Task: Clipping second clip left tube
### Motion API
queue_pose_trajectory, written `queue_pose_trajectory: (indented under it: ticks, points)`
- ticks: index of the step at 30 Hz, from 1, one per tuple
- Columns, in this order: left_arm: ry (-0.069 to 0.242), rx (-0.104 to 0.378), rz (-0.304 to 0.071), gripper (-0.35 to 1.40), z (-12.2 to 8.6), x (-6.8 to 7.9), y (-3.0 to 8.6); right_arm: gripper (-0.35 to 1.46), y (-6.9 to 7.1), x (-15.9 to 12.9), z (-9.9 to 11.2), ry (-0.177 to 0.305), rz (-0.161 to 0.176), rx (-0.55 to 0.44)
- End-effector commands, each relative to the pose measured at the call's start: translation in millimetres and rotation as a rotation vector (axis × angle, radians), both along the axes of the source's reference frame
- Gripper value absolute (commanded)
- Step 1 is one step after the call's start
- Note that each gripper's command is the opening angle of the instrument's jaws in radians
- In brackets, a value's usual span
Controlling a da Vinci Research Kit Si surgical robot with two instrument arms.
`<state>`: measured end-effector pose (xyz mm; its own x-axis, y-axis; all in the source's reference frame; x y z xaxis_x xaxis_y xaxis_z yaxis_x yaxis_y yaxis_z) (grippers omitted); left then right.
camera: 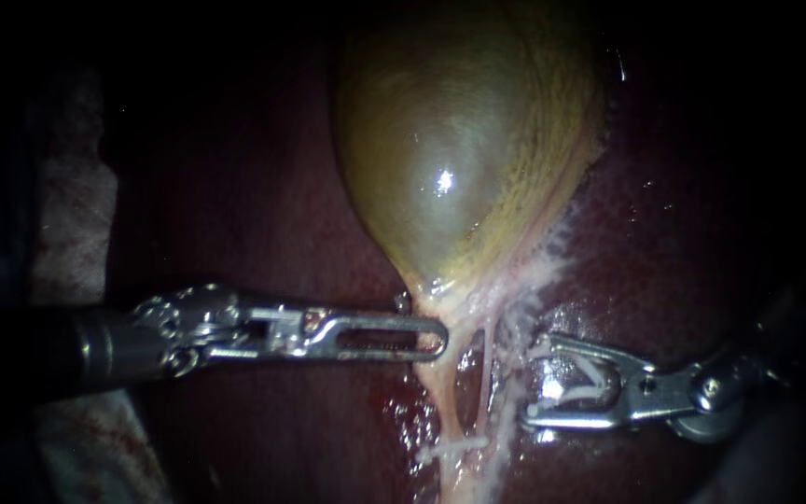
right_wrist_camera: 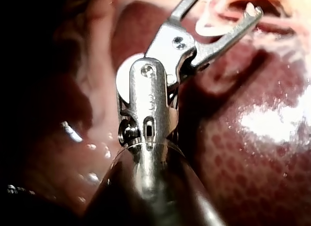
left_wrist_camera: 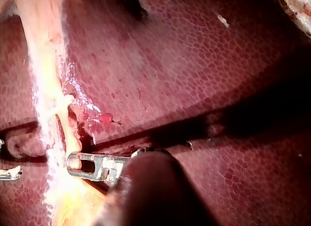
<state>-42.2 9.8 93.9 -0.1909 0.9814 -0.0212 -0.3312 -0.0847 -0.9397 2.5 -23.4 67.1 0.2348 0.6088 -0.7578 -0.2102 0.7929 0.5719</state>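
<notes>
A pale, stained cloth (camera: 67,215) lay at the far left of the field, beside the dark red liver (camera: 263,215).

The left instrument (camera: 436,338) entered from the left with its shaft level. Its slotted tip rested against the left edge of the pale tissue just below the neck of the gallbladder (camera: 450,140). Whether the tip was closed on that tissue could not be told from any view.

The gallbladder, olive-yellow and full, occupied the far centre and tapered toward the near side into the left tube (camera: 433,387). This tube was the thicker pale strand running from the neck toward the camera. A white placed clip (camera: 454,448) lay across it at the near end. A dark gap separated the left tube from the right tube (camera: 489,373), a thinner strand just beside it.

The right instrument (camera: 528,385) entered from the right. Its jaws stood spread, and both bore on a white loaded clip (camera: 578,381) seated between them. The jaw tips lay just right of the right tube, among frayed pale tissue. They were apart from the left tube and did not enclose either tube.
</notes>
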Motion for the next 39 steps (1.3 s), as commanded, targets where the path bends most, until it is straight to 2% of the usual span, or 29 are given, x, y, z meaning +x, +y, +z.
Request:
queue_pose_trajectory:
  ticks: [1,7,13,24,34,39]
  points:
    - [0.002,0.001,0.002,-0.35,-0.1,-0.1,0.0,0.60,-0.1,0.2,0.1,0.005,0.001,0.021]
    - [0.001,0.003,0.002,-0.35,-0.5,-0.2,0.0,0.60,-0.9,1.9,0.8,0.008,-0.019,0.111]
    - [0.002,0.006,0.002,-0.35,-0.9,-0.2,0.1,0.59,-1.6,3.9,1.7,0.023,-0.022,0.175]
    - [0.002,0.010,0.000,-0.35,-1.7,-0.4,0.3,0.59,-2.0,5.0,4.7,0.021,-0.010,0.187]
    - [0.003,0.012,-0.001,-0.35,-2.2,-0.6,0.3,0.59,-2.0,5.6,6.0,0.017,-0.001,0.188]
    - [0.003,0.014,-0.001,-0.35,-2.4,-0.7,0.3,0.58,-2.2,6.0,6.6,0.009,-0.010,0.188]
